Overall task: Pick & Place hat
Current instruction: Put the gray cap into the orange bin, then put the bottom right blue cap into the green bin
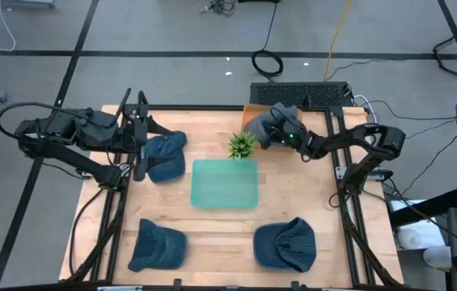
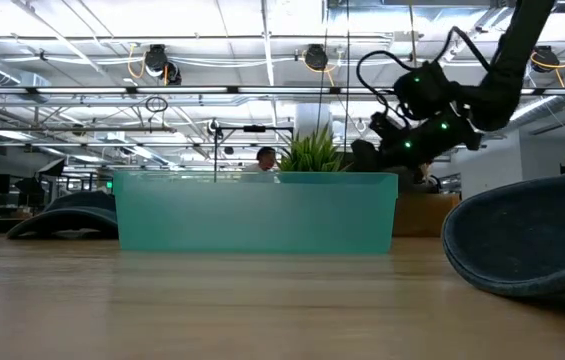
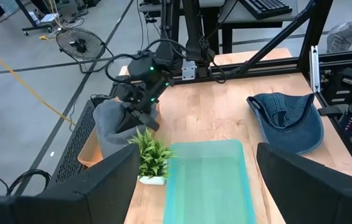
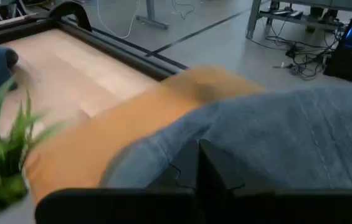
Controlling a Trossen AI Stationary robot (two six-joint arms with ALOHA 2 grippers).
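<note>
While the left gripper (image 1: 141, 137) is waiting with fingers apart beside a cap, the right gripper (image 1: 270, 129) is clamping a grey hat (image 3: 110, 121) over the orange bin (image 3: 88, 149) behind the plant (image 1: 242, 145). Judging by this, the carry is underway; next it needs lowering over a drop spot and releasing.

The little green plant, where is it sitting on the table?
In the high view, the green plant stands at the far edge of the teal tray, mid-table, just left of the right gripper and the grey hat it holds.
</note>
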